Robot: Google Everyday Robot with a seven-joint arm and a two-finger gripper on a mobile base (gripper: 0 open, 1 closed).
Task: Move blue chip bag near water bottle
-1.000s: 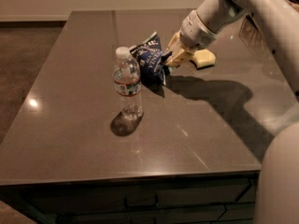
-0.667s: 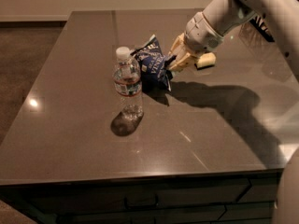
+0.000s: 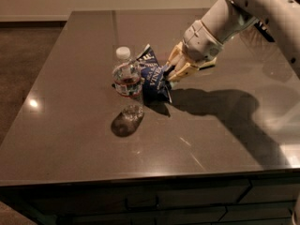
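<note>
The blue chip bag (image 3: 152,76) is dark navy with white lettering. It stands crumpled on the dark table (image 3: 70,139), its left edge against the water bottle (image 3: 127,78). The bottle is clear with a white cap and a red-and-white label, and it stands upright. My gripper (image 3: 171,70) reaches in from the upper right. Its yellowish fingers (image 3: 175,55) are opening at the bag's right edge, just right of the bottle.
A yellow sponge (image 3: 209,63) lies behind my gripper, mostly hidden by the wrist. My white arm (image 3: 243,8) crosses the table's far right corner. The table's front edge (image 3: 140,179) runs along the bottom.
My gripper has moved the bag a little across the table beside the bottle. The bottle has not moved.
</note>
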